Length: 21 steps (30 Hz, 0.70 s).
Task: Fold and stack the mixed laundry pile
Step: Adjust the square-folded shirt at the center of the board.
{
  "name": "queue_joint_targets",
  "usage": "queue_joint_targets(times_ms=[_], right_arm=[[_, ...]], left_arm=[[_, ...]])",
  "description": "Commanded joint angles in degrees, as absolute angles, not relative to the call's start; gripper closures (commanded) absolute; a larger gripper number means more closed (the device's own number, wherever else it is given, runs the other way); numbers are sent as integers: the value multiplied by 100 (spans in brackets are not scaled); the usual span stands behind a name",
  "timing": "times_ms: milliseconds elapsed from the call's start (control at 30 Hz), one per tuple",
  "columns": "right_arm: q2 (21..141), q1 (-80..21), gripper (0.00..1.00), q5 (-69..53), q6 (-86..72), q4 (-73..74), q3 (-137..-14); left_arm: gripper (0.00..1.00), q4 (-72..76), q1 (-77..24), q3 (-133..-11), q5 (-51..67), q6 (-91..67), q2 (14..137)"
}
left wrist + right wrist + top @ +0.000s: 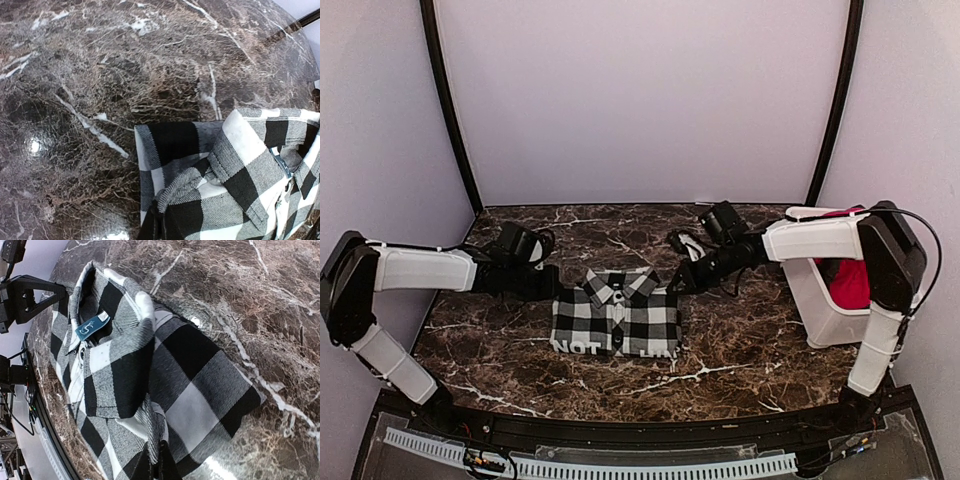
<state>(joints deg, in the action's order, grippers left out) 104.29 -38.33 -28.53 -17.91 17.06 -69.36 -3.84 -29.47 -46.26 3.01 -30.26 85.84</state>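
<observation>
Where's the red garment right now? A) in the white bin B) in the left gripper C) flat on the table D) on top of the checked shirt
A: the red garment sits inside the white bin at the right, well apart from the checked shirt.

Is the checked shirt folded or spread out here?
Folded: the checked shirt lies as a compact rectangle, collar on top, no sleeves showing. The left gripper and right gripper pinch its shoulder corners.
</observation>
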Motion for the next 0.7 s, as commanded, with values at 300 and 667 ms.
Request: queue_joint_targets(times_ms=[300,667], right_arm=[[10567,-3601,100,-2332,-1733,1412,-6662],[10455,-3382,100,-1981,-1612,1412,-6505]], left_arm=[[100,533,-2793,-4372,809,-2849,8889],[100,535,-2795,-4456,876,-2785,8831]])
